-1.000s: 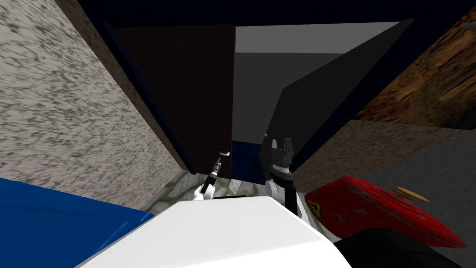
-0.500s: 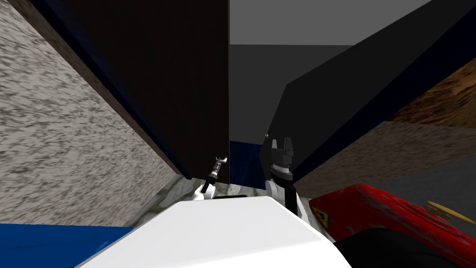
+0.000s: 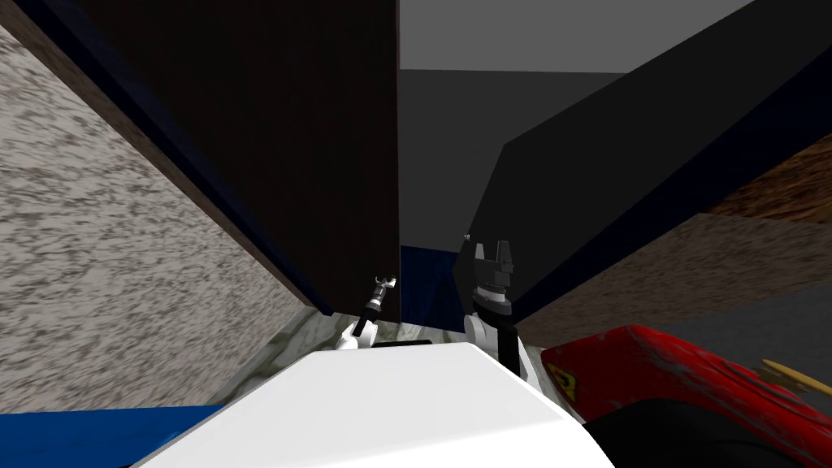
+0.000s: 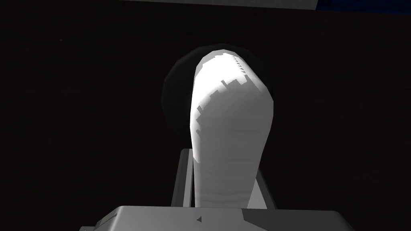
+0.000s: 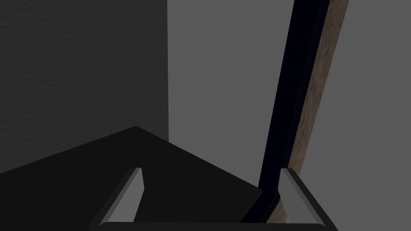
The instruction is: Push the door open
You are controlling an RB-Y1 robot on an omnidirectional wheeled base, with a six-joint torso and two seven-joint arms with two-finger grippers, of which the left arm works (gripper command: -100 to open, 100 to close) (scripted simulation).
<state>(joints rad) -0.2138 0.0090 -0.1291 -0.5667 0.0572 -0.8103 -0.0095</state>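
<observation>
A dark brown door (image 3: 309, 146) stands ajar ahead, its free edge near the middle of the head view. Its white lever handle (image 4: 228, 132) runs up between my left gripper's fingers (image 4: 183, 176), which press its sides close to the dark round base. In the head view my left gripper (image 3: 385, 284) sits at the handle on the door's free edge. My right gripper (image 3: 493, 250) hovers open to the right of the gap, in front of a black slab (image 3: 569, 179). Nothing lies between my right gripper's (image 5: 210, 172) fingers.
Through the gap shows a grey room (image 3: 487, 49) and a strip of blue floor (image 3: 422, 280). A speckled wall (image 3: 97, 244) closes the left side. A red object (image 3: 674, 378) lies low at the right, a blue one (image 3: 81, 431) low at the left.
I have moved closer to the door. My left gripper has stayed close to the lever handle. The right gripper has kept its place.
</observation>
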